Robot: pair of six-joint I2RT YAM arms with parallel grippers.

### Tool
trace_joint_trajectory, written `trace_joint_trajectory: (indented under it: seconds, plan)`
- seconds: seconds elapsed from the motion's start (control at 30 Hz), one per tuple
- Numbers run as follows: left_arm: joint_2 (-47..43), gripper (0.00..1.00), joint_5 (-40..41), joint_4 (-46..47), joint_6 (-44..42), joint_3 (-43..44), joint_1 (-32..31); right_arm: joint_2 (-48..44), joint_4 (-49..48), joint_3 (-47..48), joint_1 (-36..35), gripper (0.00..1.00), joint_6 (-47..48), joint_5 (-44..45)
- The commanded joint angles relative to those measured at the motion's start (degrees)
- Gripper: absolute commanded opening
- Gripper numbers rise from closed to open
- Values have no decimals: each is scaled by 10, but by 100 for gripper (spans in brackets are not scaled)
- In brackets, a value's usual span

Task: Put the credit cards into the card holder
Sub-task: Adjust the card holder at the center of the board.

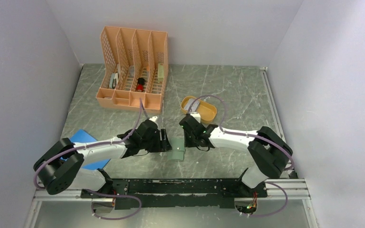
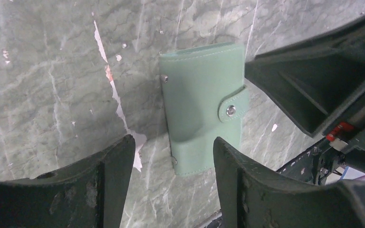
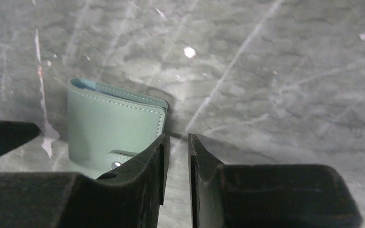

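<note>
While hovering over the tabletop (image 2: 52,71), flanking the snapped-shut card holder (image 2: 202,104): left gripper (image 2: 173,152) wide, right gripper (image 3: 177,142) narrow, empty. Standing behind: orange tray (image 1: 210,114), rack (image 1: 133,52).

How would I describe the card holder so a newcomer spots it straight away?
Start at the grey marbled table and find where the left claw and right claw face each other near its front edge. Flat there lies the card holder, a small grey-green stitched folding wallet. Unlike the orange oval tray and bright blue flat sheet, it is dull green with a snap tab.
</note>
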State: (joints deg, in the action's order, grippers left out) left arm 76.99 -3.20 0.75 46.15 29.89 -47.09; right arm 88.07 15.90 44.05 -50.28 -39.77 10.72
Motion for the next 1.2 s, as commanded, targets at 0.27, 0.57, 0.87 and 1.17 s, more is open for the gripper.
trace_joint_trajectory:
  seconds: [0.27,0.57,0.87,1.17]
  plan:
    - [-23,63,22,-20,5,-11,2,52,-15,49,2,25,19,-14]
    - [13,57,9,-12,6,17,31,-77,11,-1,-20,28,33,45]
    - [-15,51,-9,-24,5,57,53,-83,58,45,-124,34,64,157]
    - [48,24,-103,68,34,53,71,-70,43,38,-134,35,43,158]
